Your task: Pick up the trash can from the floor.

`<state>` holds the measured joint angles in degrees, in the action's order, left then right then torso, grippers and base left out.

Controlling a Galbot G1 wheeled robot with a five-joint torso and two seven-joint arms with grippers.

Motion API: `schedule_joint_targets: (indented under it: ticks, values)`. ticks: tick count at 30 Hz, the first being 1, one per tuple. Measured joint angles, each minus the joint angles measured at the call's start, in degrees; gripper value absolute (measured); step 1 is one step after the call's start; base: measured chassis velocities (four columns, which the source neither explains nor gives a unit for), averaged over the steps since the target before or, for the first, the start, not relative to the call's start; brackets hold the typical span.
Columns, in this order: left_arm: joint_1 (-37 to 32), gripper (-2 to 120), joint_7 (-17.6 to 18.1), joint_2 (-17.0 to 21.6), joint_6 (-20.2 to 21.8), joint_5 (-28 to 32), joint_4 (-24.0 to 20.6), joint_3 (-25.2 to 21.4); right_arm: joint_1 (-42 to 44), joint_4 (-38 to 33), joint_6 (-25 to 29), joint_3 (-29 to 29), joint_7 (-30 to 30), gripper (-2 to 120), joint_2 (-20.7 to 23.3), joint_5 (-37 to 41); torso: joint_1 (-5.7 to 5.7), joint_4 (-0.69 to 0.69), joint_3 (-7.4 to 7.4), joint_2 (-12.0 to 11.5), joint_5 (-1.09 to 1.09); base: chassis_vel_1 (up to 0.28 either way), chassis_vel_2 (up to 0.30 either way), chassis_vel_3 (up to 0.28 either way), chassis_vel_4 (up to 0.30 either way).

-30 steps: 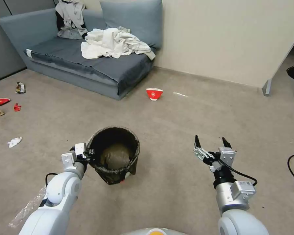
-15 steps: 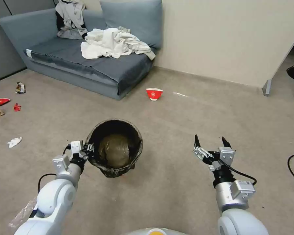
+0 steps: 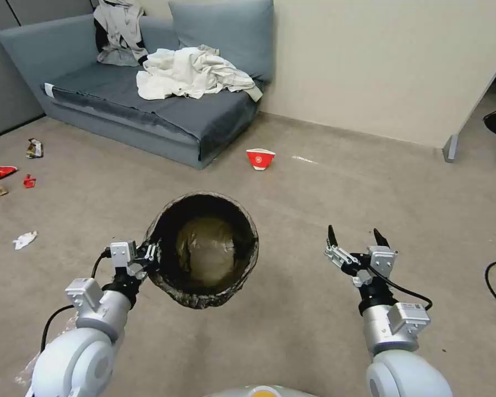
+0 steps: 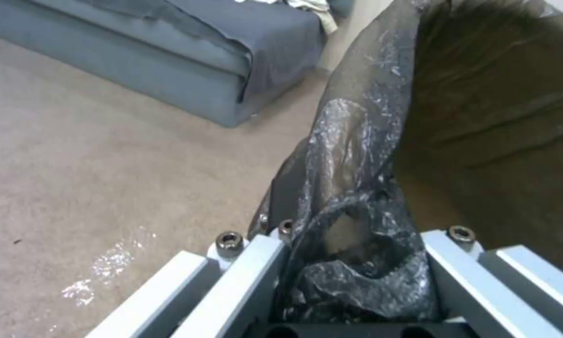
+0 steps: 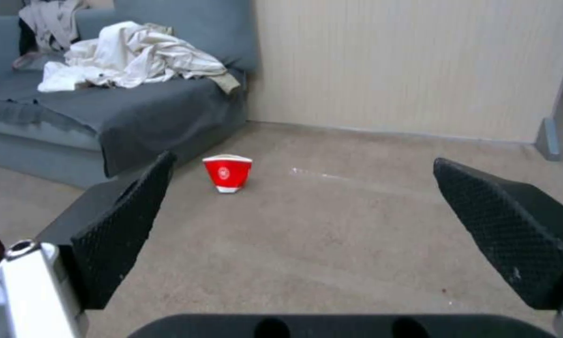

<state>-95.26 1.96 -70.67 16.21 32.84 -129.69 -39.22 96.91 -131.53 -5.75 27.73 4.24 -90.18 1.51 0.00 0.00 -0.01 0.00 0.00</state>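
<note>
Trash can (image 3: 206, 251), lined with a dark crinkled bag, is held clear of the floor (image 3: 292, 331) by the left gripper (image 3: 149, 259), whose fingers (image 4: 250, 267) are clamped on the bagged rim. The right gripper (image 3: 354, 238) is held nearby, fingers (image 5: 116, 225) spread wide, empty. No writing can be read.

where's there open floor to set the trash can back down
The carpet under and ahead of the trash can, held at its rim by the left end effector, is bare up to the red cup and across to the open right end effector. It is crowded far left, around the litter.
</note>
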Motion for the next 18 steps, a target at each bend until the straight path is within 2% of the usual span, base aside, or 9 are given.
schedule_joint_targets:
  ticks: [10,18]
  values:
    - [-1.76,3,0.01,-1.94,0.10,-1.55,-1.60,0.63,0.09,-0.70,0.25,0.18,-0.01,100,0.00,0.05,0.00,0.00,0.00,0.00,0.00,0.000,0.000,0.000,0.000]
    - [-2.78,3,0.08,-1.98,0.10,-1.53,-3.23,-0.16,0.13,-0.78,0.30,0.19,-0.01,100,0.00,0.08,-0.01,0.00,0.00,0.00,0.00,0.000,0.000,0.000,0.000]
